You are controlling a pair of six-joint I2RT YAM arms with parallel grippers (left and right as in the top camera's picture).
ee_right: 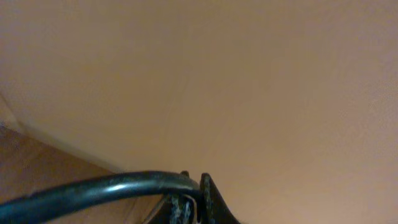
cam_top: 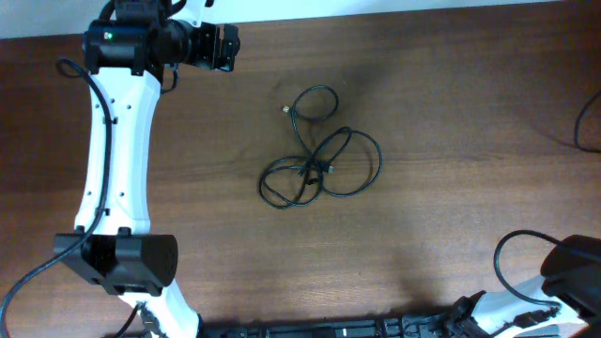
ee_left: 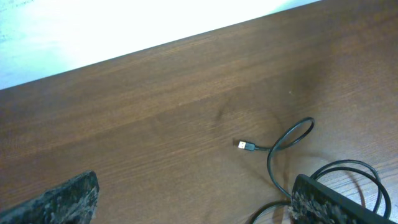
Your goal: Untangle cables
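The cables [cam_top: 319,155] are thin black cords, some lying in a tangle of overlapping loops at the middle of the brown table, with one small plug end [cam_top: 286,112] at the upper left. My left gripper [cam_top: 225,47] is at the far edge of the table, up and left of the tangle, apart from it. In the left wrist view the gripper [ee_left: 199,202] is open wide and empty. A plug end [ee_left: 246,145] and cable loops [ee_left: 292,140] lie ahead of it to the right. My right gripper [ee_right: 198,186] is shut on a black cable, facing a plain wall.
The right arm [cam_top: 573,272] is folded at the table's near right corner. The black cable it holds crosses the right wrist view. Another black wire [cam_top: 587,122] loops at the right edge. The table's far edge [ee_left: 155,46] meets a white surface.
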